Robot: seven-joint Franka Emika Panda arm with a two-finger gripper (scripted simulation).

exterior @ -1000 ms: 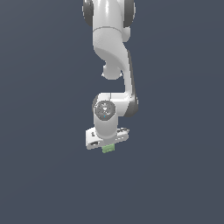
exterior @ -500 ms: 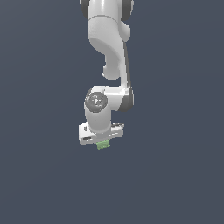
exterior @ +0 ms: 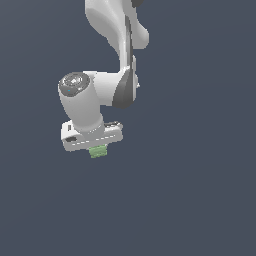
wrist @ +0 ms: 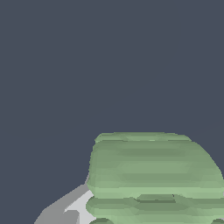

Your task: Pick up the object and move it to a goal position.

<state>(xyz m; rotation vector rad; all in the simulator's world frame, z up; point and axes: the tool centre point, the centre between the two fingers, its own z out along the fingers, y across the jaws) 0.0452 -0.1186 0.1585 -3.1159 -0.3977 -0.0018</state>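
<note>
The small light-green ridged block [exterior: 98, 151] hangs just under the white gripper [exterior: 98, 149] of the arm, left of the exterior view's middle. The gripper is shut on the block and holds it up in front of the plain dark background, clear of any visible surface. In the wrist view the block [wrist: 153, 175] fills much of the picture, with stepped green faces, and a grey fingertip [wrist: 65, 210] shows against its side. The fingers are mostly hidden by the hand body in the exterior view. No goal marker shows in either view.
Only the white arm's links [exterior: 115, 45] reach in from above. The background is a uniform dark blue-grey with no other objects, edges or containers in view.
The arm has swung toward the exterior view's left, carrying the green block with it in the shut gripper. The hand has also turned a little.
</note>
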